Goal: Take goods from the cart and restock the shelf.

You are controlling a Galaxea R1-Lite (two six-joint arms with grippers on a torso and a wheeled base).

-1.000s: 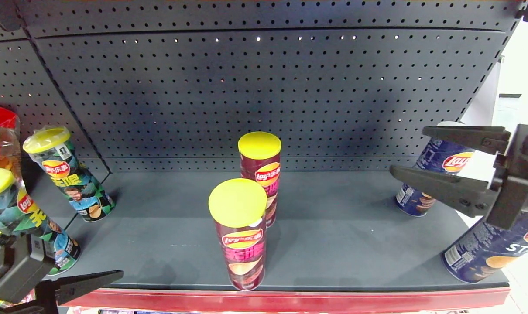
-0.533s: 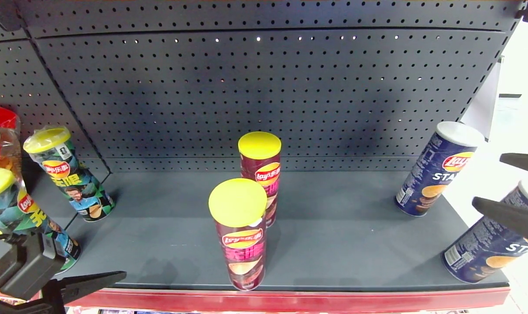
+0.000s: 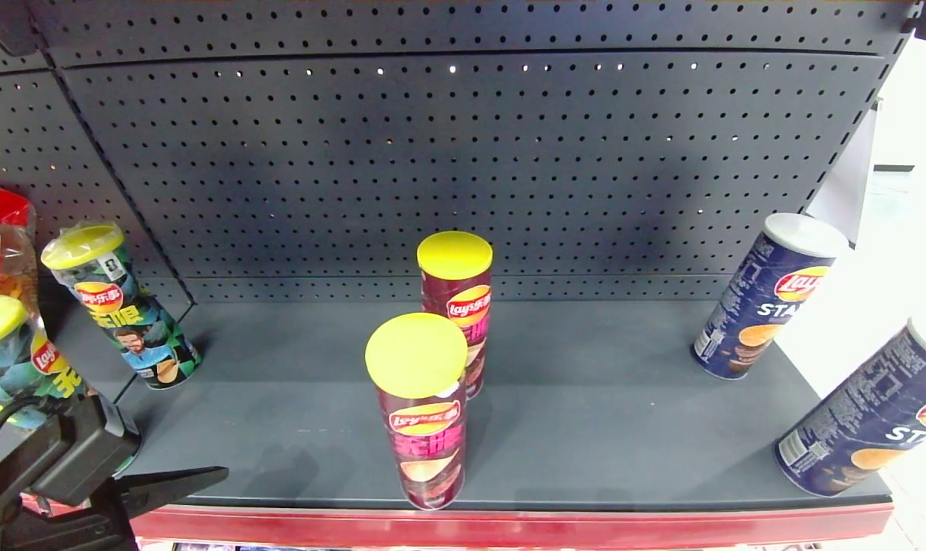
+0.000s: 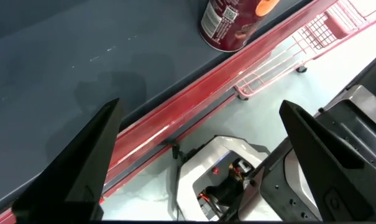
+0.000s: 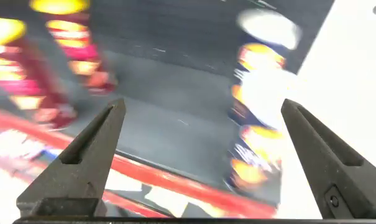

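Dark grey perforated metal backing (image 3: 463,168) rises behind a dark grey shelf deck (image 3: 601,413) with a red front lip (image 3: 555,528). In the head view a maroon cylindrical chip can with a yellow lid (image 3: 425,413) stands near the middle, toward 6 o'clock, at the deck's front edge. A second maroon can (image 3: 457,306) stands just behind it, toward 12. A dark blue chip can with a white lid (image 3: 769,298) stands at 3 o'clock, and another dark blue can (image 3: 865,417) at 4 o'clock on the front corner. A teal-patterned can with a yellow lid (image 3: 119,306) stands at 9 o'clock and another teal can (image 3: 19,360) at 8 o'clock.

From its own wrist camera, the left gripper (image 4: 200,104) has its black fingers spread wide over the red lip. The head view places it at 7 o'clock, low in front of the shelf, with the front maroon can well apart toward 3 o'clock of it. The wrist view adds that can's base resting on the deck beyond the fingers, touching neither, and a red wire cart (image 4: 327,22) past the lip.

The right gripper (image 5: 203,102) also has its fingers spread wide. Its wrist view is blurred: maroon cans lie beyond one finger and blue cans just inside the other. Bare deck and red lip fill the rest of the gap, and every can is apart from the fingers.
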